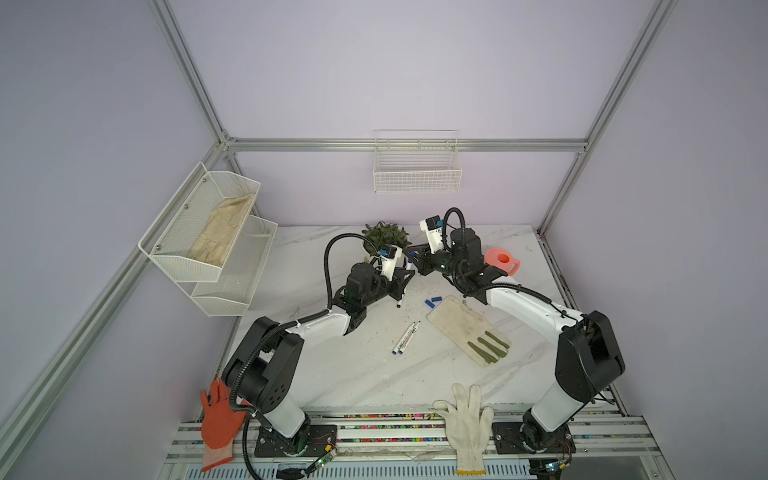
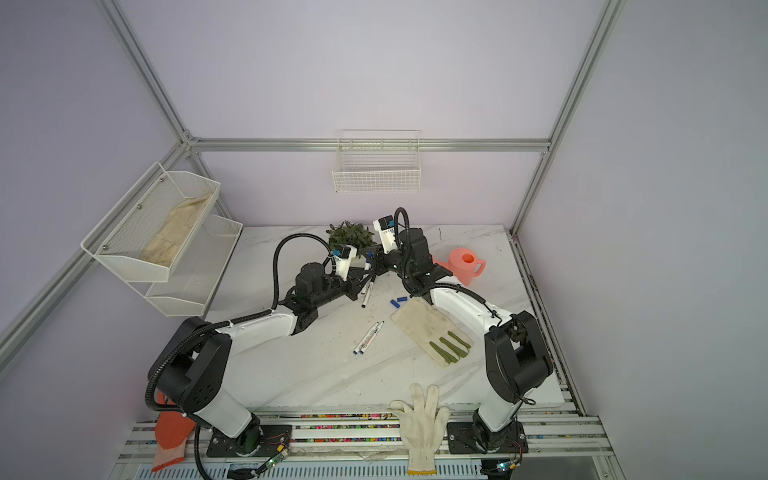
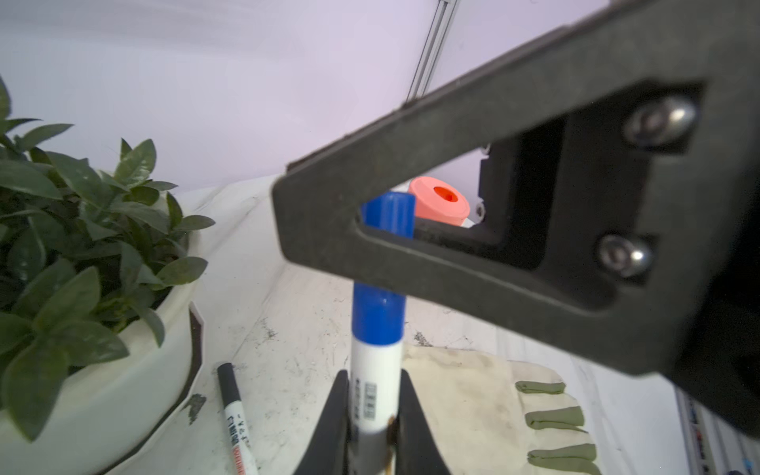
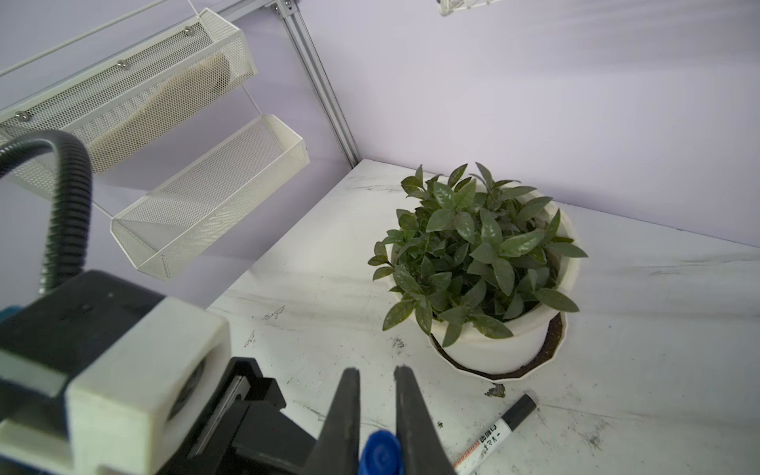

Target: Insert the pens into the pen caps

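My left gripper (image 3: 373, 382) is shut on the white barrel of a pen (image 3: 375, 370), which stands up from its jaws. A blue pen cap (image 3: 380, 314) sits on that pen's top end. My right gripper (image 4: 376, 372) is shut on this blue cap (image 4: 380, 454), and its finger (image 3: 452, 185) crosses the cap in the left wrist view. In both top views the two grippers meet in front of the plant (image 1: 409, 266) (image 2: 368, 266). A black-ended pen (image 4: 495, 436) (image 3: 234, 419) lies on the table nearby. Two more pens (image 1: 405, 337) lie side by side mid-table. Two loose blue caps (image 1: 432, 301) lie beside a glove.
A potted plant (image 1: 384, 239) stands just behind the grippers. A pink watering cup (image 1: 500, 259) sits at the right. A dirty glove with green fingertips (image 1: 465, 328) lies mid-right. A white glove (image 1: 465, 419) and an orange glove (image 1: 218, 415) hang over the front edge. Mesh shelves (image 1: 208, 232) hang at the left.
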`<state>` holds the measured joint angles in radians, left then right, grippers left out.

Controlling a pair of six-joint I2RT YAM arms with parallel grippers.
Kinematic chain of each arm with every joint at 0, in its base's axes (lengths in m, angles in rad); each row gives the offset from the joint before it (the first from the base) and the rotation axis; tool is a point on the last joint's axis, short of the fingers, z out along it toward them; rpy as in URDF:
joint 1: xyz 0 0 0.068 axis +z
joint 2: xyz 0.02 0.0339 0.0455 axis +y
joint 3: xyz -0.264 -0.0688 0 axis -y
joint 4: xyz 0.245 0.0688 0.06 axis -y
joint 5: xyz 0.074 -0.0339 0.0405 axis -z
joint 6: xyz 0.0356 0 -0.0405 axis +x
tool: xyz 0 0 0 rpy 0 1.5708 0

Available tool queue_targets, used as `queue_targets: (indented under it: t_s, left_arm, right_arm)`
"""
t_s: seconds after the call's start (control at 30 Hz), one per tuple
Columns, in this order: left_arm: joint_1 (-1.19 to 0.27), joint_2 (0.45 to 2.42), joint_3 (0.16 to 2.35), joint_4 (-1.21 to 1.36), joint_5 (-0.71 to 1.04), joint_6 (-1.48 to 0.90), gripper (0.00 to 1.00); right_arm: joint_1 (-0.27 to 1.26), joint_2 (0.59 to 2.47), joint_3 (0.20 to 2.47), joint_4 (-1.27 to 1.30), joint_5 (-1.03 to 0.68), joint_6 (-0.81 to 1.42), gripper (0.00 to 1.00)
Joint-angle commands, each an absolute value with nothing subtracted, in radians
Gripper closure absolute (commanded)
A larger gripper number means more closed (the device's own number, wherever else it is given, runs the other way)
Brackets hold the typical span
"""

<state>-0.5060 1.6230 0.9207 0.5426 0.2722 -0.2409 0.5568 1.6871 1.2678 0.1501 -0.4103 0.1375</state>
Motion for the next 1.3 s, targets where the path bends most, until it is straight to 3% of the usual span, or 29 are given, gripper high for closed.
queue_targets:
  t_s: [0.0, 0.1, 0.4, 0.7, 0.93, 1.27]
  left_arm:
    - [-0.353, 1.488, 1.069, 1.225, -0.281, -0.221, 1.00]
    - [-0.383, 1.514, 1.094, 1.286, -0.312, -0.124, 1.00]
    - [-0.385, 1.572, 1.203, 1.361, -0.332, -0.121, 1.00]
    - [-0.361, 1.589, 1.304, 1.402, -0.314, -0.271, 1.00]
    - [-0.284, 1.531, 1.251, 1.424, -0.351, -0.499, 1.00]
    - [-0.225, 1.423, 1.108, 1.418, -0.349, -0.492, 1.00]
  right_arm:
    - [0.602, 1.813, 1.129, -0.573, -0.375, 0.029, 1.00]
    - [0.615, 1.836, 1.129, -0.581, -0.351, 0.020, 1.00]
    - [0.646, 1.874, 1.123, -0.590, -0.348, 0.006, 1.00]
    - [0.660, 1.939, 1.133, -0.615, -0.309, 0.001, 1.00]
    - [0.659, 1.918, 1.121, -0.604, -0.319, 0.001, 1.00]
    - [0.563, 1.852, 1.105, -0.546, -0.387, 0.052, 1.00]
